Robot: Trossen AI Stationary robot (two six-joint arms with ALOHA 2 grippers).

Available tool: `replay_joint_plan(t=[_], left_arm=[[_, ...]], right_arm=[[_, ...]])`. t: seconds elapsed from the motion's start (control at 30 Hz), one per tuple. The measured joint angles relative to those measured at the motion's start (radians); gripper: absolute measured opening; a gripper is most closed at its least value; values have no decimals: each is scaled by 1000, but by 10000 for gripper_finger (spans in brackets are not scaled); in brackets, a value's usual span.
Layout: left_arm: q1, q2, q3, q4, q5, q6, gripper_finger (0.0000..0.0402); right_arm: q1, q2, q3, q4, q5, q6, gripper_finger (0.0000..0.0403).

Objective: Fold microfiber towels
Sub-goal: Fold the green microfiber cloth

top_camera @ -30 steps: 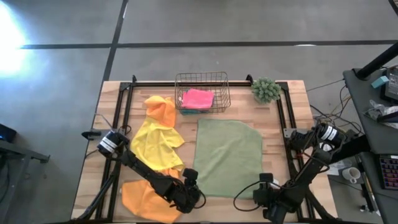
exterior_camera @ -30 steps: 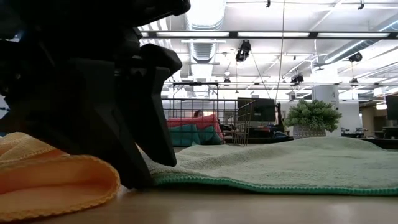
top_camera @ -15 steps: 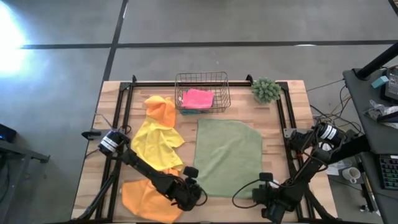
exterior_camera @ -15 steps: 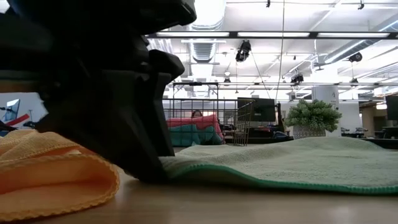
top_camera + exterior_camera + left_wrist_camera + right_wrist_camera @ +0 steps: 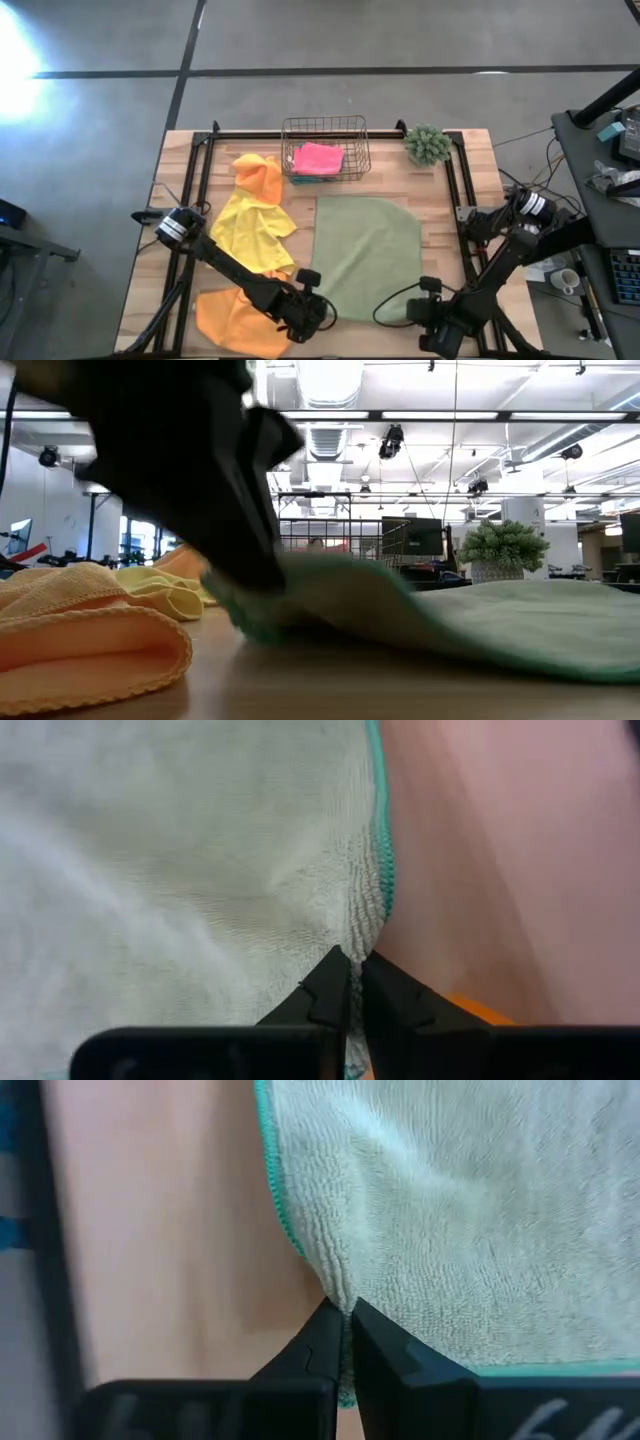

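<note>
An olive green towel (image 5: pixel 368 255) lies spread on the table's middle. My left gripper (image 5: pixel 308 302) is shut on the towel's near left corner and shows as a dark mass in the low view (image 5: pixel 250 565). My right gripper (image 5: pixel 425 302) is shut on the towel's near right corner. An orange towel (image 5: pixel 235 320) lies bunched at the near left. A yellow towel (image 5: pixel 250 232) and a second orange towel (image 5: pixel 260 178) lie at the far left. A pink towel (image 5: pixel 318 157) lies on a teal one in the wire basket (image 5: pixel 355 125). My left gripper pinches the green towel at its near left corner, just inside the teal-stitched edge (image 5: pixel 372 925), between its two fingers. The cloth puckers at the fingertips (image 5: pixel 330 975). The corner (image 5: pixel 250 610) is held off the table; the far part lies flat. My right gripper pinches the green towel's near right corner, just inside its stitched edge (image 5: pixel 318 1270), between its two fingers. The cloth gathers into small folds at the fingertips (image 5: pixel 325 1330). The far part of the towel lies flat on the table.
A small green spiky plant (image 5: pixel 428 145) stands at the far right, beside the basket. Black rails (image 5: pixel 455 190) run along the table's left, right and far sides. Bare wood lies between the green towel and the right rail.
My left gripper has risen with the green towel's near left corner, which lay on the table and is now lifted clear of it. The far part of the towel stays flat.
</note>
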Motion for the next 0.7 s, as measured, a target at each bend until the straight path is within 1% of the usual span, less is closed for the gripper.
replay_joint_plan(t=[0.23, 0.43, 0.7], left_arm=[[1, -15, 129, -184, 16, -6, 7], [-1, -17, 223, -343, 16, -60, 8], [-13, -17, 347, -520, 17, -79, 8]], right_arm=[[3, -31, 83, -28, -5, -2, 9], [26, -31, 172, -61, -6, -9, 9], [67, -28, 305, -135, 3, 45, 9]])
